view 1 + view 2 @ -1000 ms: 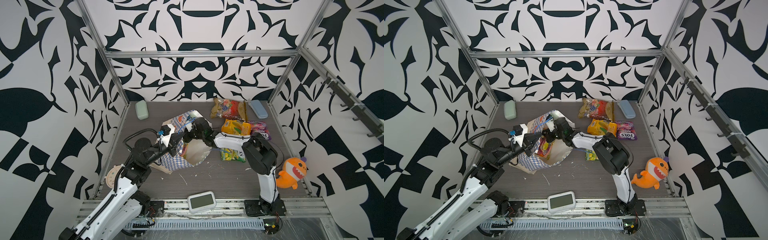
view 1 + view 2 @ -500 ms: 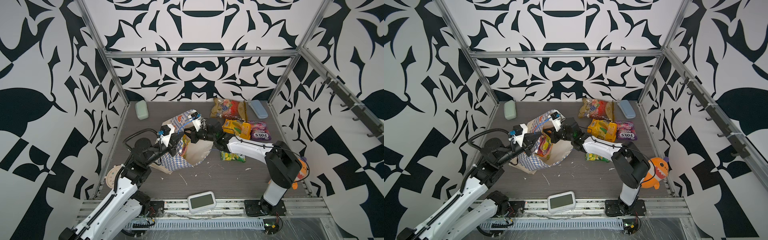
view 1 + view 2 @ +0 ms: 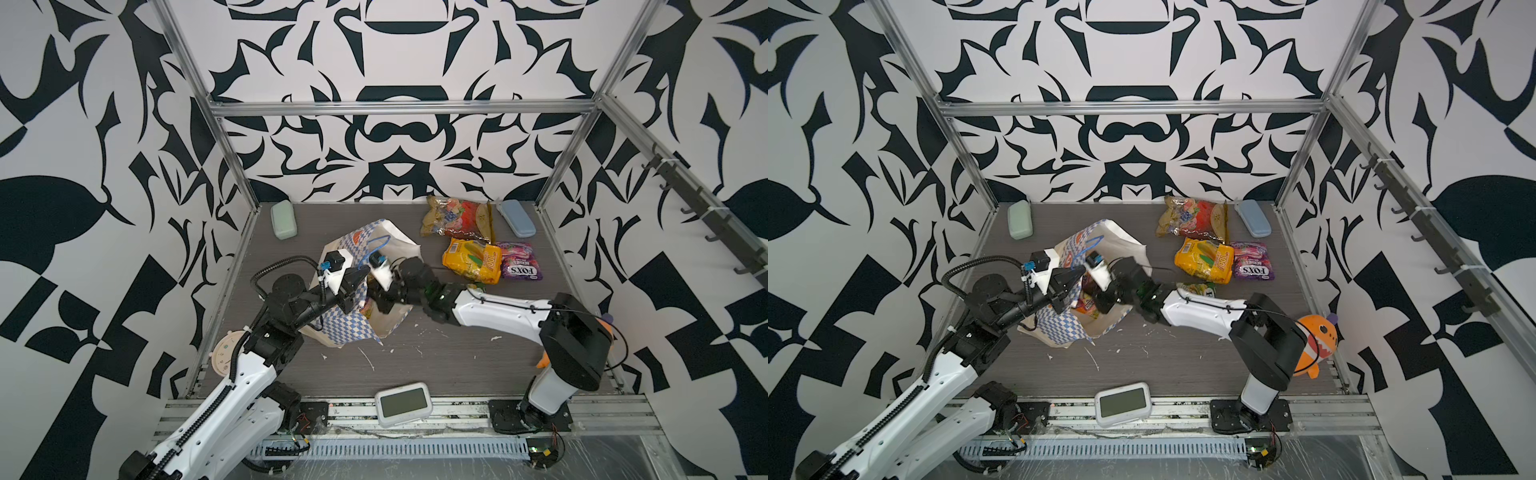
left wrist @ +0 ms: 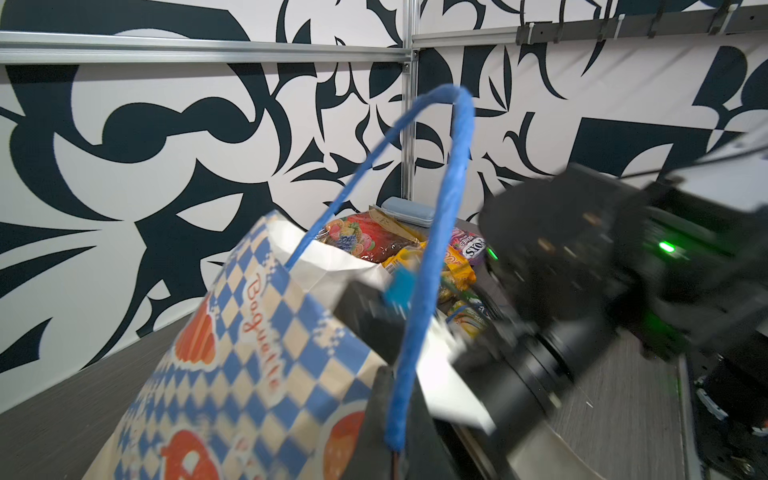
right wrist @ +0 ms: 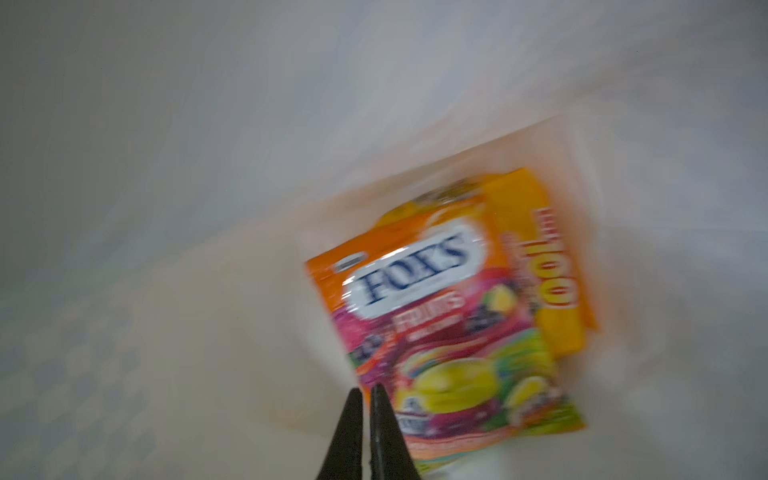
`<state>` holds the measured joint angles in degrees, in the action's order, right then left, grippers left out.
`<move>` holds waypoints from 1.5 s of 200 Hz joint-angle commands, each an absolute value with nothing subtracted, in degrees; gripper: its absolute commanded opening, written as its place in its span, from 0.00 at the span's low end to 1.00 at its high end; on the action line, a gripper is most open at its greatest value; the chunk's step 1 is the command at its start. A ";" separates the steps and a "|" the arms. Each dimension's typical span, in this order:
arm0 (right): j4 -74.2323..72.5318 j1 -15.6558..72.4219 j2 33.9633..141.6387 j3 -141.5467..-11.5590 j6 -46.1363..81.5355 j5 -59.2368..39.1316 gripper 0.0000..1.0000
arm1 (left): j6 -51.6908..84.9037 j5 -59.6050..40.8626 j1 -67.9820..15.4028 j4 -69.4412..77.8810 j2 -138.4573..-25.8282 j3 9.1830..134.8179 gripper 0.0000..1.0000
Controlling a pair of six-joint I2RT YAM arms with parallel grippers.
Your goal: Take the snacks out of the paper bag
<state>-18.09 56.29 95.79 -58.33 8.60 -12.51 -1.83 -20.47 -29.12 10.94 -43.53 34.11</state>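
The paper bag point(image 3: 345, 328) leans on the table's left half, mouth up. My left gripper point(image 4: 395, 451) is shut on its blue cord handle point(image 4: 449, 199) and holds that side up. Inside the white bag interior, my right gripper point(image 5: 365, 395) has its jaws all but shut, a thin slit and nothing between them. Its tips are at the edge of an orange-pink FOX'S packet point(image 5: 436, 324) lying over a yellow-orange packet point(image 5: 548, 282). On the table lie a red-gold fruit-print packet point(image 3: 457, 222), a yellow-orange one point(image 3: 471, 259), a purple FOX'S one point(image 3: 519, 266) and a green one point(image 3: 1196, 289), partly under the right arm.
A green case point(image 3: 284, 219) and a blue case point(image 3: 516, 218) lie at the back corners. An orange plush shark point(image 3: 1316, 345) sits behind the right arm's elbow. A white display unit point(image 3: 402, 404) rests at the front edge and a round dial point(image 3: 224, 357) at the left edge.
The right arm's elbow has swung out to the right and its gripper has risen a little and shifted within the bag. The left gripper has kept hold of the handle.
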 commanded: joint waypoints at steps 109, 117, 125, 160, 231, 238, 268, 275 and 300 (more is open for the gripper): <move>-32.10 56.28 91.83 -48.27 10.25 -5.11 0.25 | -4.92 -22.66 -29.49 8.27 -40.82 34.65 0.00; -30.85 54.76 91.37 -48.87 10.39 -6.12 0.29 | -5.12 -23.35 -29.44 8.20 -40.56 34.67 0.00; -27.46 53.35 91.36 -50.76 10.47 -6.54 0.32 | -5.19 -23.73 -29.44 7.84 -40.60 34.73 0.00; -19.62 50.52 94.27 -57.71 8.22 -5.99 0.52 | -5.78 -25.54 -29.45 7.53 -41.32 34.86 0.00; -24.57 48.47 109.07 -66.79 9.34 -8.60 0.70 | -5.61 -26.93 -29.45 9.10 -42.60 35.31 0.00; -25.13 48.43 110.23 -67.58 9.36 -8.68 0.71 | -5.62 -26.72 -29.45 8.99 -42.43 35.27 0.00; -25.66 47.67 115.49 -71.54 10.28 -9.79 0.80 | -5.55 -26.12 -29.41 9.18 -41.20 34.46 0.00; -25.44 47.51 116.65 -72.52 10.72 -10.83 0.82 | -5.46 -26.03 -29.45 9.14 -41.08 34.34 0.00; -22.84 47.34 120.61 -76.30 11.60 -14.09 0.79 | -5.28 -25.83 -29.47 9.32 -40.77 33.88 0.00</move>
